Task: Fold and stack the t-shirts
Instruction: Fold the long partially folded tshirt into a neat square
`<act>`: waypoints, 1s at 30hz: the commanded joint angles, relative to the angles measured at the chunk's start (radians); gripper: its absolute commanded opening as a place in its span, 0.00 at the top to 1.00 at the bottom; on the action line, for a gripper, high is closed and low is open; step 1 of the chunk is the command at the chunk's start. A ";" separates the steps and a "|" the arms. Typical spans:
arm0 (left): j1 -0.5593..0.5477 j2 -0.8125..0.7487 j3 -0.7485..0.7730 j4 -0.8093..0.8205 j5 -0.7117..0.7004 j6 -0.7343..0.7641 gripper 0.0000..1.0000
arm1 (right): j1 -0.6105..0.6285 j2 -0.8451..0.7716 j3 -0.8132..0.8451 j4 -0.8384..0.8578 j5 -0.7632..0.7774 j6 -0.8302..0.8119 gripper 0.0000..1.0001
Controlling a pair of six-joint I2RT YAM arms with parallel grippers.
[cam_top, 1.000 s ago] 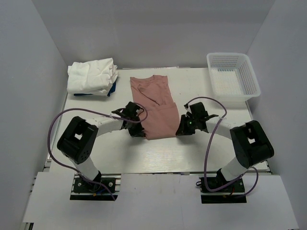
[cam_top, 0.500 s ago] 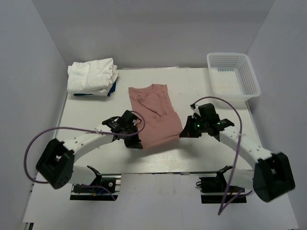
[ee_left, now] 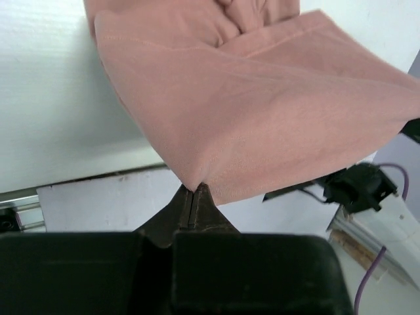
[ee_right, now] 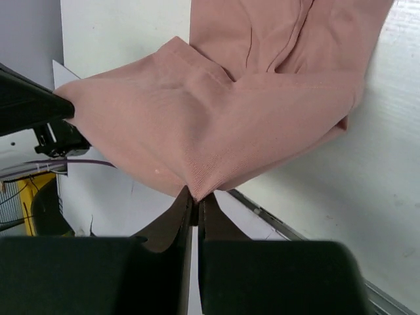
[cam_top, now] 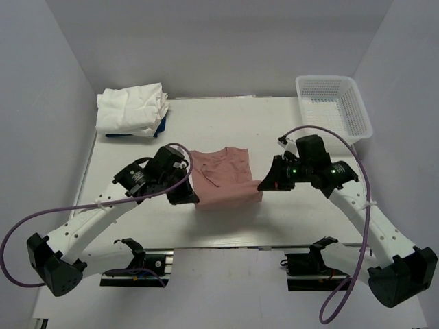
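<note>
pink t-shirt [cam_top: 226,179] is mid-desk, somewhat nearer the near edge than the far one; collar end lies flat on the desk [cam_top: 274,123], collar toward the far edge; hem end is off the surface, stretched between the two grippers and overhanging the part that lies flat

left gripper [cam_top: 193,199] is on the shirt's near-left corner; in the left wrist view the fingers [ee_left: 209,211] are pressed together with the fabric corner pinched at the tips, no gap visible; cloth fans out from that pinch, fairly smooth, one diagonal crease

right gripper [cam_top: 263,185] is on the near-right corner; in the right wrist view the fingers [ee_right: 172,222] are likewise clamped on a tip of fabric, cloth spreading up and away from it; a seam fold runs through the flat part beyond

both arms reach in from the near edge, wrists angled inward toward each other, shirt spanning the gap between them

white t-shirts [cam_top: 132,110] are piled at the far-left corner of the desk, rumpled, well apart from the pink one; a blue item [cam_top: 162,126] shows under the pile's right edge, cannot tell what it is

white mesh basket [cam_top: 322,79] sits at the far-right corner, well apart from both grippers
</note>
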 commanded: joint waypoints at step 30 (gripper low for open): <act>0.371 0.827 0.741 0.023 -0.255 0.156 1.00 | -0.137 0.862 0.693 0.210 -0.235 0.007 1.00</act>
